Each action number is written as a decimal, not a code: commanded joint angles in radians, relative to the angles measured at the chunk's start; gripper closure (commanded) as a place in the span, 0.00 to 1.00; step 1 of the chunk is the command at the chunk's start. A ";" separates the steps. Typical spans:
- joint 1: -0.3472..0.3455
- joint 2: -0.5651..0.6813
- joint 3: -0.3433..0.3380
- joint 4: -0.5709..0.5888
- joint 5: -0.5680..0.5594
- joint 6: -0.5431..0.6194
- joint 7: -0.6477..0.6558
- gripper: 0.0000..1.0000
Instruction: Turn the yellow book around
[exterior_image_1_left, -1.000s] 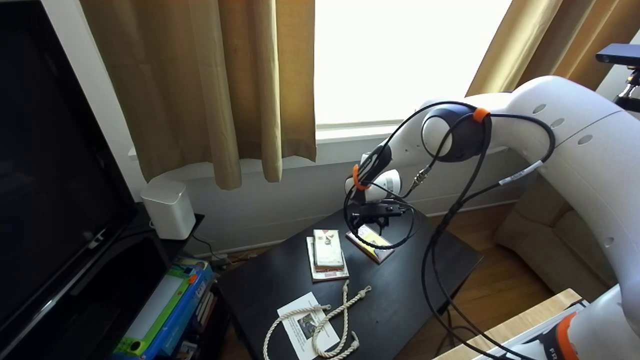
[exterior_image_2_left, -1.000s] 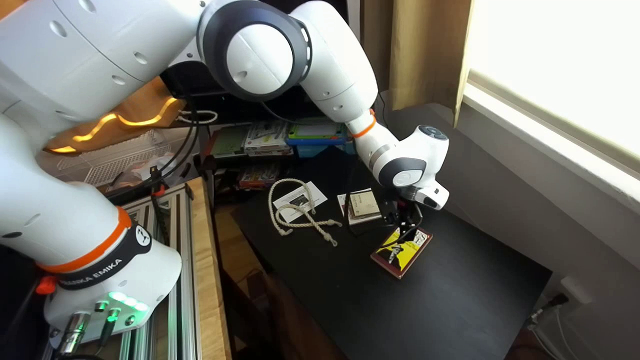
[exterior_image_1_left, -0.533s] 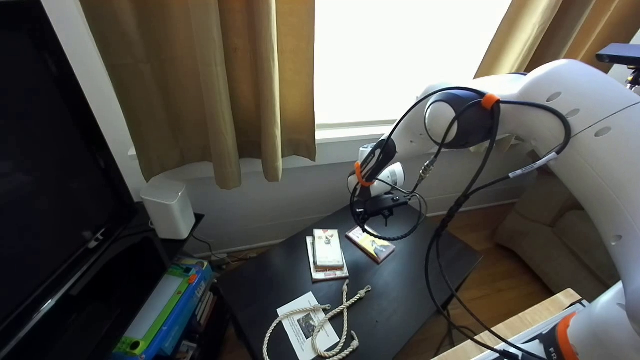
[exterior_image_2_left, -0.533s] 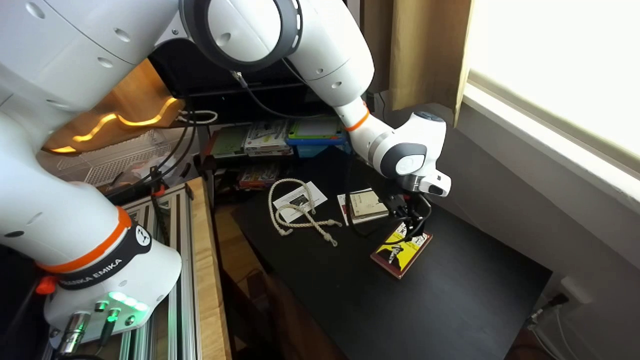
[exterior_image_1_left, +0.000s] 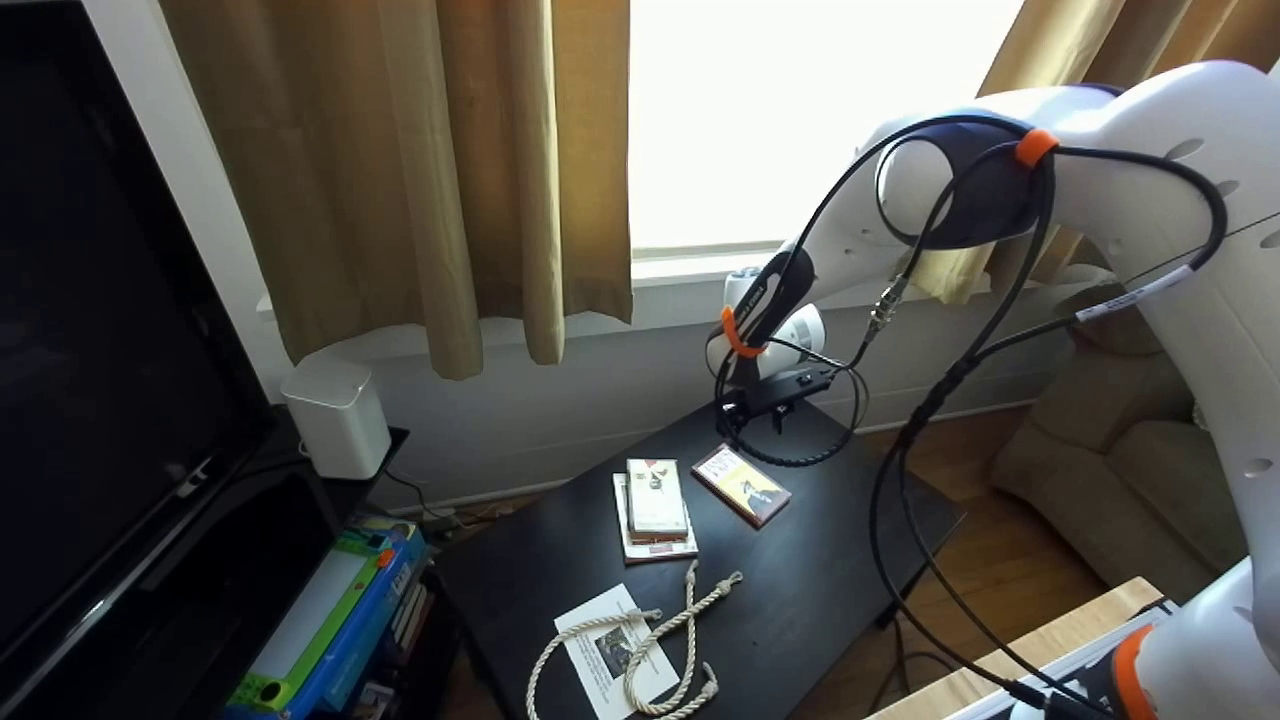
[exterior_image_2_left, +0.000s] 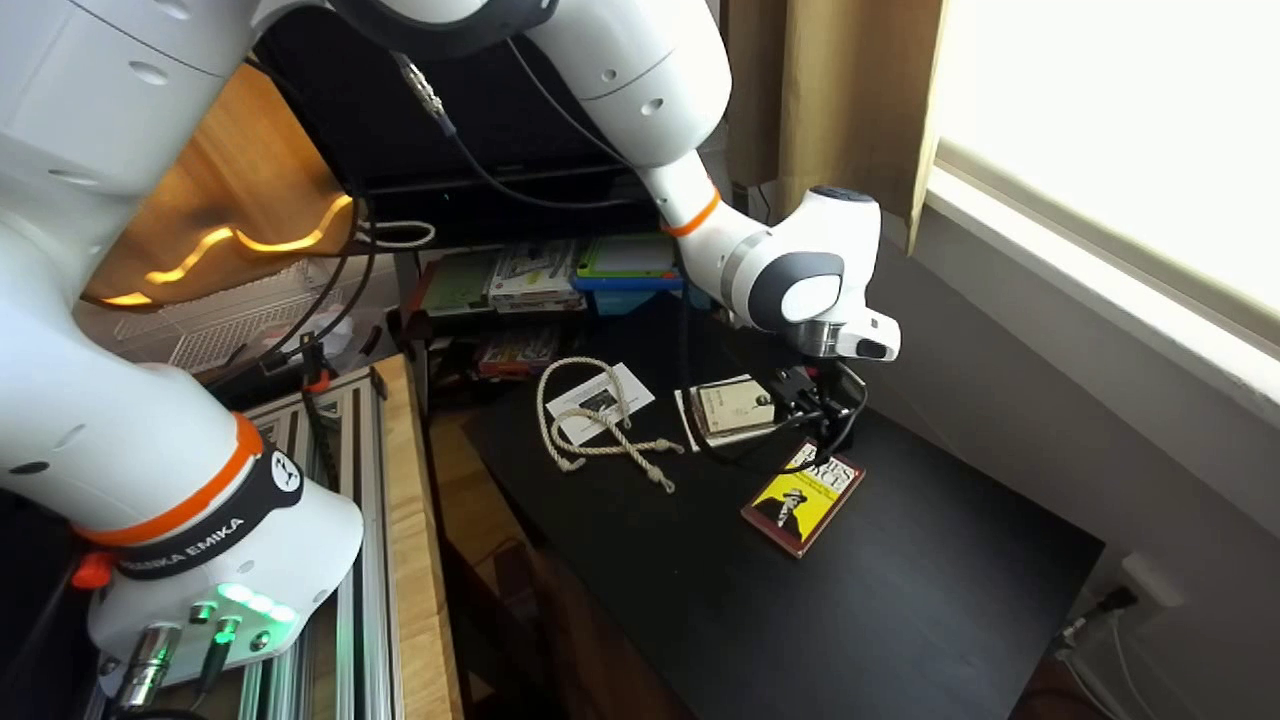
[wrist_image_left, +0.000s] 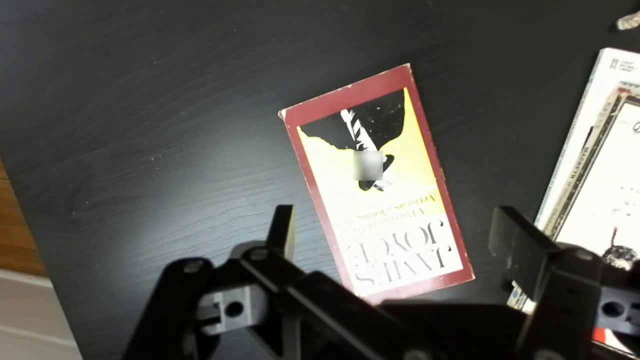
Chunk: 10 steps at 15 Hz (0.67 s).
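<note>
Yellow James Joyce paperback (wrist_image_left: 385, 200) lies flat, cover up, on the black table (exterior_image_2_left: 930, 600), its front edged in maroon around a figure in a dark hat. In both exterior views it sits just beside a stack of books (exterior_image_2_left: 732, 408), its title end angled toward the wall (exterior_image_1_left: 600, 430) below the window (exterior_image_1_left: 820, 110). In the wrist view the title appears upside down, and the Robotiq gripper (wrist_image_left: 392, 232) fills the bottom of the view with its fingers (wrist_image_left: 281, 227) wide apart. One finger shows on either side of the paperback's title end, clear of its edges. In both exterior views the gripper hangs over the table near that same end. At the top of the stack rests a cream paperback (exterior_image_1_left: 656, 497); beneath it is a larger book with a white border (wrist_image_left: 606, 80), and a spine in the stack reads “Macbeth.” Cream-colored rope (exterior_image_1_left: 690, 614) lies on the same table, crossing a printed sheet (exterior_image_1_left: 612, 652). Beside the television (exterior_image_1_left: 100, 330) stands a white box-shaped device (exterior_image_1_left: 337, 420).
</note>
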 joint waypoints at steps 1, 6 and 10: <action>0.010 -0.104 -0.011 -0.137 -0.035 0.057 -0.003 0.00; 0.009 -0.179 -0.016 -0.220 -0.047 0.079 -0.001 0.00; -0.006 -0.134 0.001 -0.142 -0.027 0.045 0.003 0.00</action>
